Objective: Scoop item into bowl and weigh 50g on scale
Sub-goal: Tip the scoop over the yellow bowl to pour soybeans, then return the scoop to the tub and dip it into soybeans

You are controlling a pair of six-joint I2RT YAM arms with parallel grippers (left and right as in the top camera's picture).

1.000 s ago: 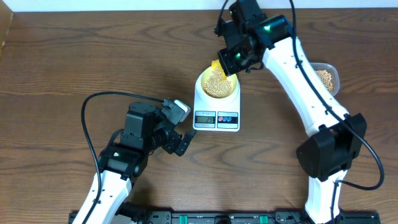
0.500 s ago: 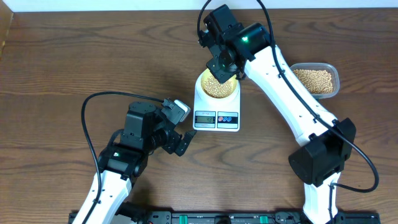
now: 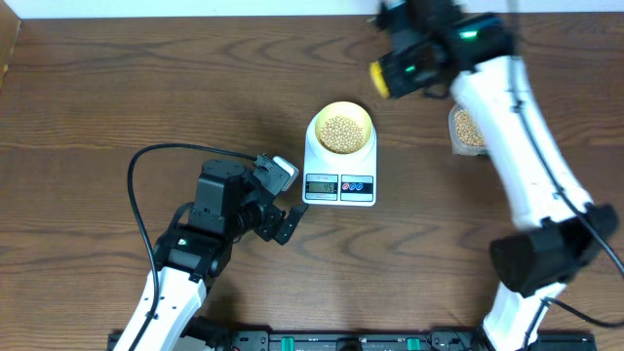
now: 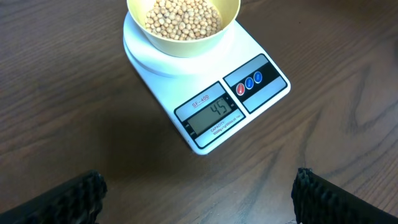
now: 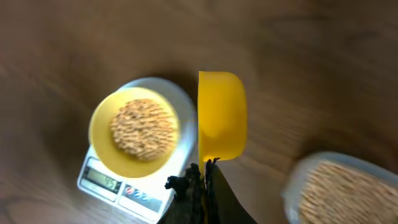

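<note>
- Right gripper (image 5: 202, 182) is clamped tight on the handle of the yellow measuring spoon (image 5: 222, 115).
- Just beside that spoon, the bowl (image 5: 96, 127) of beans (image 5: 143, 129) sits on the scale (image 5: 140, 198).
- Left gripper (image 4: 199, 183) is spread wide and empty, with the scale straight ahead of it.

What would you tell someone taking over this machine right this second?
On the left gripper the jaws are open and empty, beside the scale.
On the right gripper the jaws are shut on the yellow spoon, held between the scale and the tub of spare beans.
The bowl sits on the scale with beans heaped inside; the display reads 45.
Done: most of the scooping.
Left: add a few more beans to reach 50.
</note>
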